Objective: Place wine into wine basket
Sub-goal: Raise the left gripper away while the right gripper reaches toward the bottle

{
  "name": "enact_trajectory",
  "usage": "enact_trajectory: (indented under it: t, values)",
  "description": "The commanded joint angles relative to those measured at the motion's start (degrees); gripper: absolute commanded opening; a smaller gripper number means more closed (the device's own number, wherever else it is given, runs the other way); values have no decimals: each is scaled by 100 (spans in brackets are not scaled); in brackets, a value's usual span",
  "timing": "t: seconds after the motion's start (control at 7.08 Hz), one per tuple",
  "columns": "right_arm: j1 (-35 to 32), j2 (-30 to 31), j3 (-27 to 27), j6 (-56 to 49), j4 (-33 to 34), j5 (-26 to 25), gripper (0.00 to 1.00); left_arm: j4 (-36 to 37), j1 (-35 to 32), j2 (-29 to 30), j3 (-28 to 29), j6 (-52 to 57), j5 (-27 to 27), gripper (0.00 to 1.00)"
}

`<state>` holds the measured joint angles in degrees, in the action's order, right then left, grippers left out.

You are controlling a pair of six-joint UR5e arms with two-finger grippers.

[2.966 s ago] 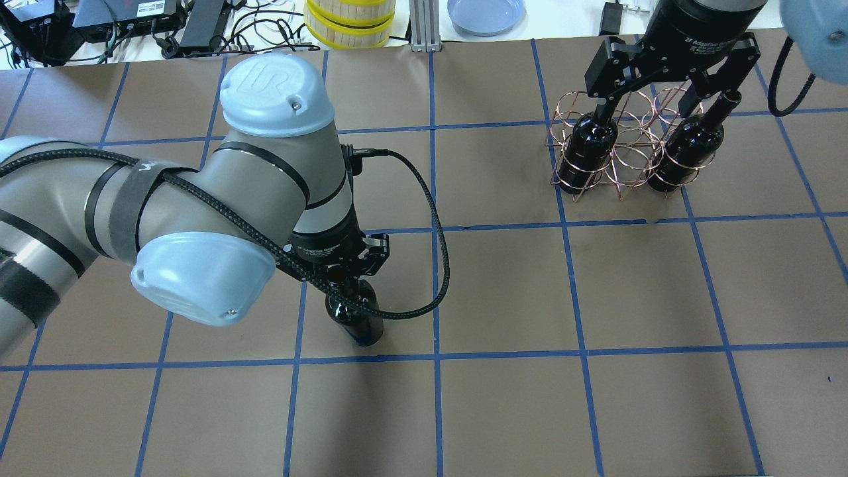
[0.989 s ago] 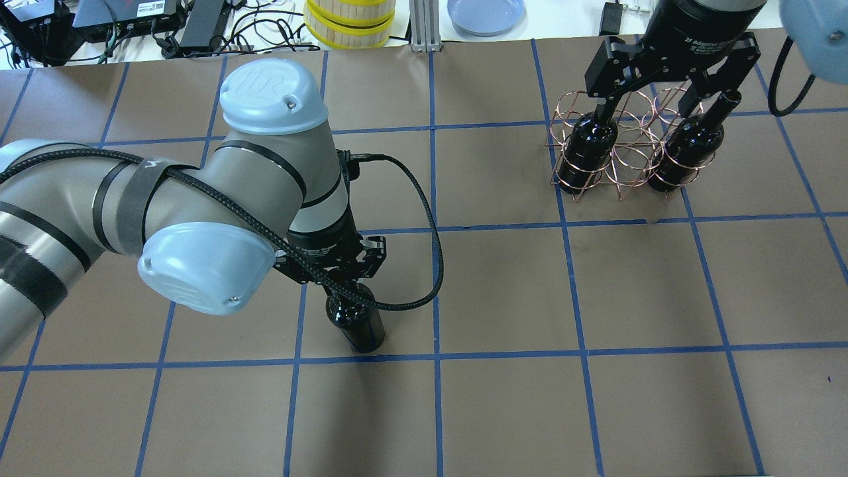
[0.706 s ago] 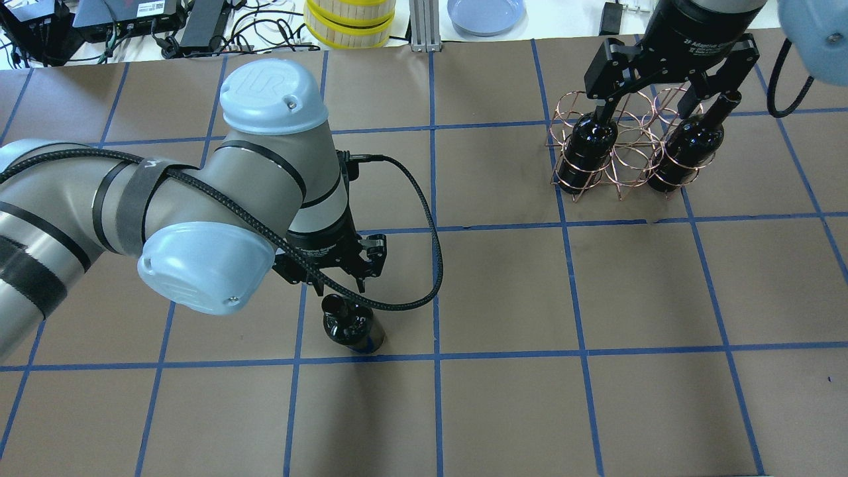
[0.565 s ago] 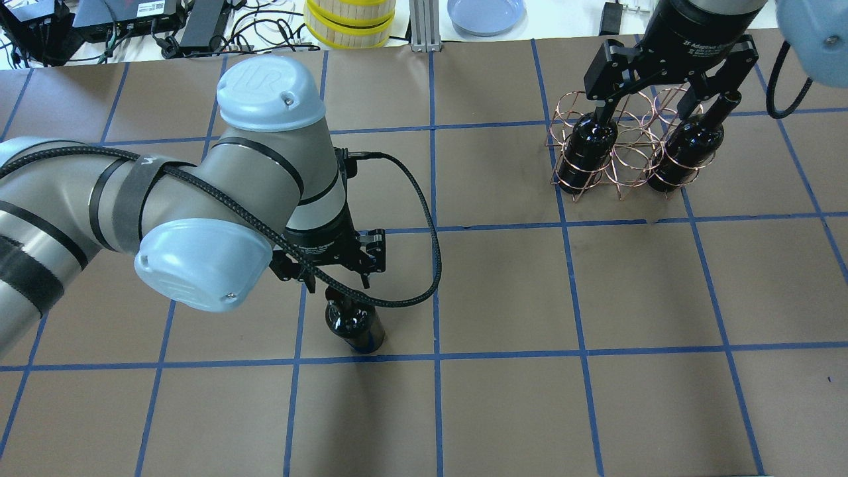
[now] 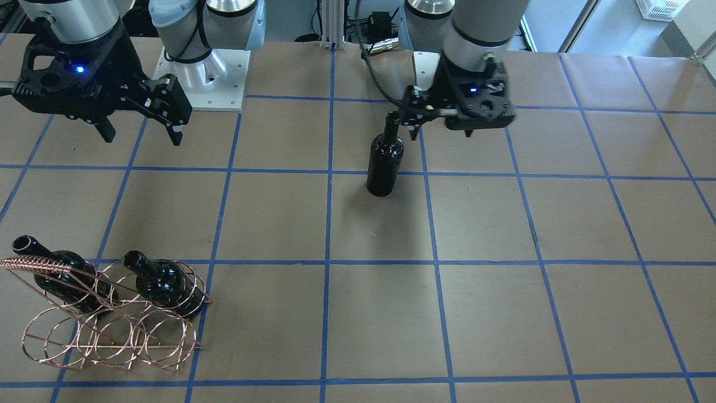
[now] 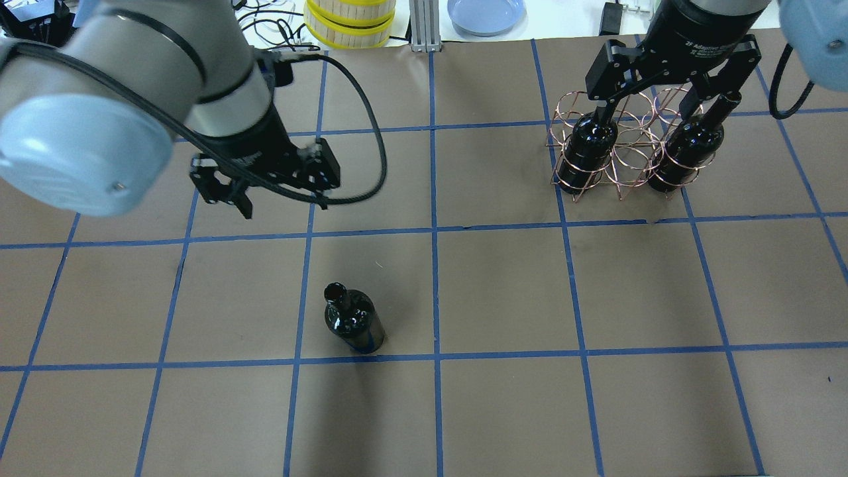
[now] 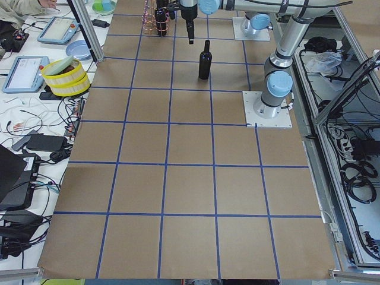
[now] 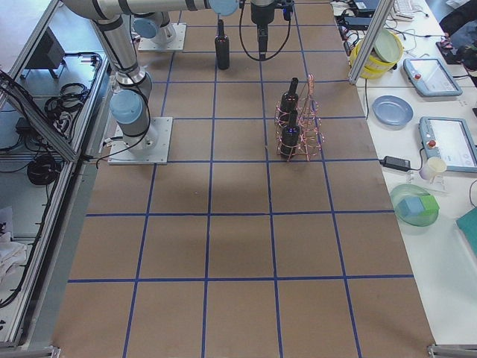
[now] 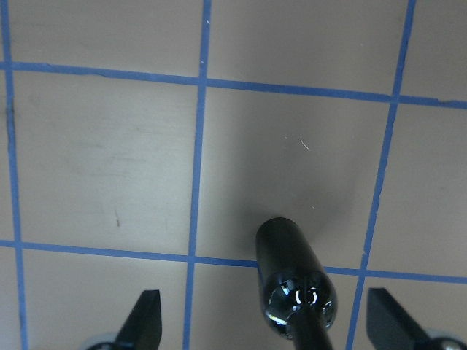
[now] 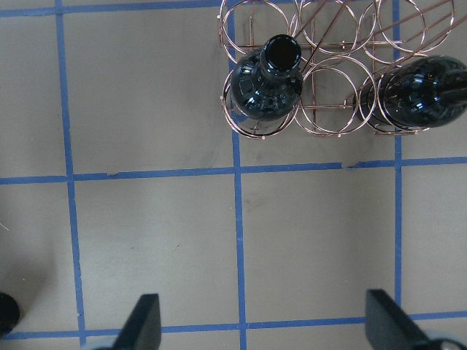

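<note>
While the wine [image 6: 354, 321] stands upright on the table [image 6: 503, 291], the left tool [image 6: 286, 207] hangs spread, empty (right tool [image 6: 646, 109] likewise, above the wine basket [image 6: 621, 173]).

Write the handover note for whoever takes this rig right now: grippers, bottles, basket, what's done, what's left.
Left gripper: open, empty, in the air clear of the loose bottle.
Right gripper: open, empty, above the wine basket.
Loose wine bottle: upright on the table near its middle, nothing touching it.
Done: two bottles sit in the basket's end slots.
Left: the middle slot is empty. Grasp the loose bottle and put it there.
</note>
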<state>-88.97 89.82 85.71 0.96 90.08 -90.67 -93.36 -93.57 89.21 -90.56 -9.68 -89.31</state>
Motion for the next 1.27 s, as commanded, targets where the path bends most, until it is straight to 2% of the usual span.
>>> enact_trajectory:
  t: [0.0,0.28,0.42,0.71,0.99,1.13]
  values:
    - [-15,17,-1,1,-366,-404,100,-393,1406,-9,739,1331,37,100]
    - [-355,26,-10,403,-386,-408,100,-437,1683,-219,1282,1983,-182,100]
    - [-906,-17,-1,771,-360,-417,100,-429,1823,-45,1408,2048,-87,100]
    - [-1891,-79,7,1737,-395,-399,100,-350,1405,-52,1251,1680,-130,100]
    - [-2771,-332,42,2404,-361,-364,100,-393,1570,-149,1137,1890,-174,100]
    - [-2992,-578,34,3001,-273,-268,100,-393,1526,-167,1076,1890,-183,100]
